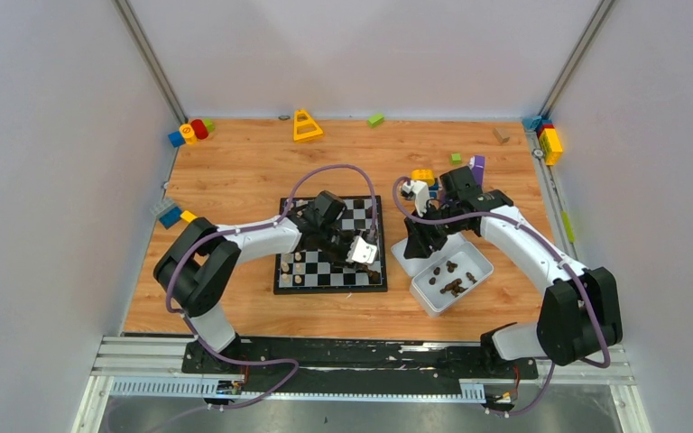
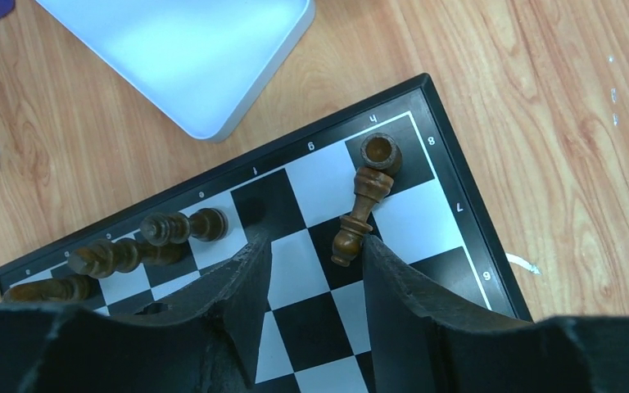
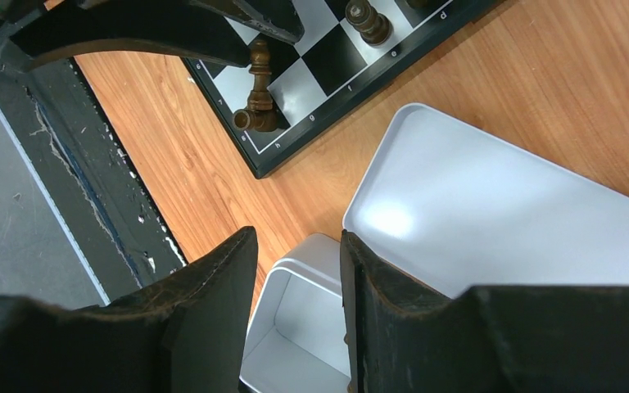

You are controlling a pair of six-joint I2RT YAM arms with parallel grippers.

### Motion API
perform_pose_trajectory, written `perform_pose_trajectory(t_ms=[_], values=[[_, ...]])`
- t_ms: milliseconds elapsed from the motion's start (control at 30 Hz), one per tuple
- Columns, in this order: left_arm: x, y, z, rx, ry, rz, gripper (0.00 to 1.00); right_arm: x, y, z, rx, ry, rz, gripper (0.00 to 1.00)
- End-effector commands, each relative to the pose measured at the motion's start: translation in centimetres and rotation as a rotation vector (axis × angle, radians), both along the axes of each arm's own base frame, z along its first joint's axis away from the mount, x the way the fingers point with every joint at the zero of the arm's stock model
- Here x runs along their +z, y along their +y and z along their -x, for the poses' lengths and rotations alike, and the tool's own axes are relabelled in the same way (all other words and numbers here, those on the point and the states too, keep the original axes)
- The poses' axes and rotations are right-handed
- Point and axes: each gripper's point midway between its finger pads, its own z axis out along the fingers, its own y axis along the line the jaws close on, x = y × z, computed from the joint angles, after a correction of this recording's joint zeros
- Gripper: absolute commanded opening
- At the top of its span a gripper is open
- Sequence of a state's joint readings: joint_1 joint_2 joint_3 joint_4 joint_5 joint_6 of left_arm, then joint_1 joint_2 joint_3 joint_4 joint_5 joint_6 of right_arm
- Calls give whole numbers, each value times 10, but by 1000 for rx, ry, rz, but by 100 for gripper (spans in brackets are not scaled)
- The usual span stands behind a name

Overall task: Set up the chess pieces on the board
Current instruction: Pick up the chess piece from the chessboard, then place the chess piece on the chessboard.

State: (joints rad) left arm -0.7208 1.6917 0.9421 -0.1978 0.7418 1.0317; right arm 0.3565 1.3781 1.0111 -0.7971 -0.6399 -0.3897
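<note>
The chessboard (image 1: 325,236) lies mid-table. My left gripper (image 1: 367,255) hangs open over its right edge; in the left wrist view the gripper (image 2: 315,246) has a piece's head between its jaws. This dark brown piece (image 2: 359,217) lies tipped over, its head touching the right fingertip (image 2: 381,258). Another dark piece (image 2: 380,151) stands in the corner square. More dark pieces (image 2: 184,227) lie along the board's edge row. Cream pieces (image 1: 300,268) stand at the board's near left. My right gripper (image 1: 420,239) is open and empty over the tray's corner (image 3: 295,270).
The white tray (image 1: 429,295) holds several dark pieces (image 1: 453,285) to the right of the board. Its lid (image 1: 408,257) lies beside it, also in the right wrist view (image 3: 500,205). Colourful toy blocks (image 1: 191,132) are scattered along the far edge and sides.
</note>
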Motion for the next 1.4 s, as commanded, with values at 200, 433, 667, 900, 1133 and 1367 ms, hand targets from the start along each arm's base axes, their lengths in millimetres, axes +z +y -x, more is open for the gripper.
perform_pose_trajectory(t_ms=[200, 433, 667, 900, 1133, 1367], values=[[-2, -1, 3, -55, -18, -36, 42, 9, 7, -4, 17, -34, -55, 42], [-4, 0, 5, -55, -5, -49, 33, 7, 7, -4, 16, -26, -53, 42], [-7, 3, 7, -52, 7, -71, 22, 7, 6, -4, 13, -26, -50, 42], [-5, 8, 2, -11, -3, -104, 8, 4, 6, -3, 13, -16, -45, 42], [-5, 18, 0, 16, -25, -146, 2, 2, 6, -3, 11, -12, -42, 42], [8, 27, -6, 79, -54, -161, 0, 11, 10, -5, 17, -24, -68, 43]])
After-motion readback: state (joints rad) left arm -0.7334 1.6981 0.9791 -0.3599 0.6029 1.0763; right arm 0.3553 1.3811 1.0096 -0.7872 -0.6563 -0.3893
